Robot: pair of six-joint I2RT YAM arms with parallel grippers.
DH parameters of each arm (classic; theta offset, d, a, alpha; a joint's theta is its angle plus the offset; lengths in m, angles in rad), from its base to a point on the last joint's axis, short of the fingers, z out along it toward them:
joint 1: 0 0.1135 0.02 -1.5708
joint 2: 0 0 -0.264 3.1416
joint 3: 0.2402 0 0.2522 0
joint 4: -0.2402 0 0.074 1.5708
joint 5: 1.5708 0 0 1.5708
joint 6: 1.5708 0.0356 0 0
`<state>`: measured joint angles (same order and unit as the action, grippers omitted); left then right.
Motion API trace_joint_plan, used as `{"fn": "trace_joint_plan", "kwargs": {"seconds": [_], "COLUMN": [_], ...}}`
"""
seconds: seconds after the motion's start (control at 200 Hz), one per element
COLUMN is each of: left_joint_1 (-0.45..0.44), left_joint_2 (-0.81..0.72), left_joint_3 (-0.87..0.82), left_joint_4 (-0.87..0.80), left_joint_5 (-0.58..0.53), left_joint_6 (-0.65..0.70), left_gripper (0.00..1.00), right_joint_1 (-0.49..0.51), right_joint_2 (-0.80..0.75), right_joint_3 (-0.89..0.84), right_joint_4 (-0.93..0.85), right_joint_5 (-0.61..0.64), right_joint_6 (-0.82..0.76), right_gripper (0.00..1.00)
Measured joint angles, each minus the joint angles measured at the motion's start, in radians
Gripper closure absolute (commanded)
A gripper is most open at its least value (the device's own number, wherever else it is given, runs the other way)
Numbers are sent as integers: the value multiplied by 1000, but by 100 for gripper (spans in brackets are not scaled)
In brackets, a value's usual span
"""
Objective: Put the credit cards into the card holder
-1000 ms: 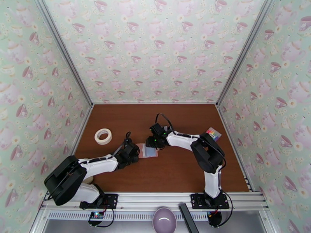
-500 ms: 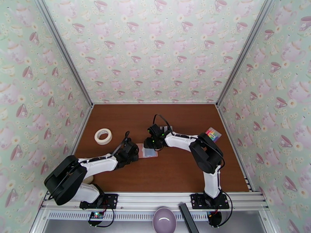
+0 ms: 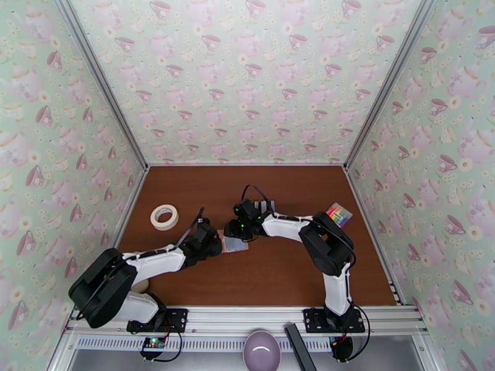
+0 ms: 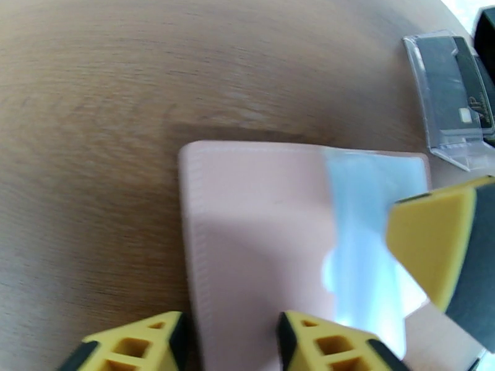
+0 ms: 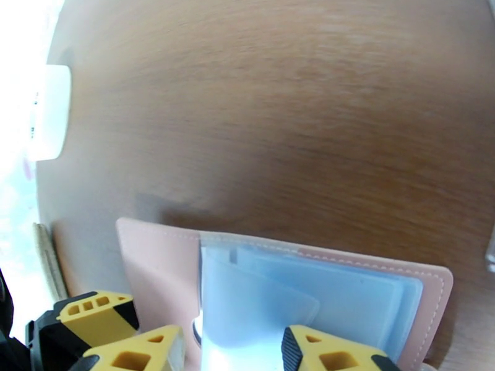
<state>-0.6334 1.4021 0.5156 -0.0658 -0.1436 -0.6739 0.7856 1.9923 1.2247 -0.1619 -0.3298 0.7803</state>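
Tape roll point(image 3: 164, 216) lies far left on the table point(image 3: 278, 273), not involved. Left gripper point(image 4: 232, 341) sits at the left edge of the card holder point(image 4: 247, 242). Its jaws are parted and nothing is clamped; the pink flap lies flat under the gap. Card holder lies open mid-table between the two grippers.

Right gripper point(image 5: 232, 350) is over the clear pockets point(image 5: 322, 298). Its jaws are apart too, with a pocket leaf between them that doesn't look pinched.

Credit cards point(image 4: 461, 94) are not in the holder yet. A black one stands in the clear rack point(image 4: 433, 51) just right of and beyond the holder. Striped pad point(image 3: 338, 213) is far right.

Risks:
- With nothing gripping the holder, it could slide or fold shut when a card is pushed in.
- A pocket leaf may lie flat, so the card skids over the pocket mouth.
- The fingers of both arms are crowded on one small wallet and could bump each other.
- A thin card could slip while being pulled from the rack, or tip the rack.
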Motion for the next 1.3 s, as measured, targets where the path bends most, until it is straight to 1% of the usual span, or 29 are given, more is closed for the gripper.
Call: {"fn": "trace_joint_plan", "kwargs": {"seconds": [0.095,0.205,0.396,0.486,0.556,0.611,0.746,0.896,1.172,1.302], "left_joint_1": [0,0,-18,-29,-37,-45,-63,-71,-78,-90], "left_joint_2": [-61,-140,-268,-292,-283,-261,-176,-90,-33,-10], "left_joint_3": [-32,-42,-42,-42,-36,-27,-9,-9,-23,-15], "left_joint_4": [-25,-60,-92,-93,-94,-91,-59,-5,118,108], "left_joint_5": [3,3,3,23,46,64,90,99,103,97], "left_joint_6": [5,9,20,21,21,20,19,19,21,31], "left_gripper": [42,43,52,53,53,51,36,28,27,33], "right_joint_1": [-3,-9,-12,-12,-13,-13,-14,-16,-16,-16], "right_joint_2": [0,0,4,5,5,5,5,5,5,5], "right_joint_3": [-24,-36,-42,-42,-42,-42,-47,-53,-60,-68], "right_joint_4": [46,78,103,108,109,110,121,135,150,165], "right_joint_5": [-23,-40,-51,-53,-53,-53,-60,-69,-79,-93], "right_joint_6": [29,55,77,82,87,91,99,106,108,118], "right_gripper": [53,53,53,53,53,53,53,53,53,53]}}
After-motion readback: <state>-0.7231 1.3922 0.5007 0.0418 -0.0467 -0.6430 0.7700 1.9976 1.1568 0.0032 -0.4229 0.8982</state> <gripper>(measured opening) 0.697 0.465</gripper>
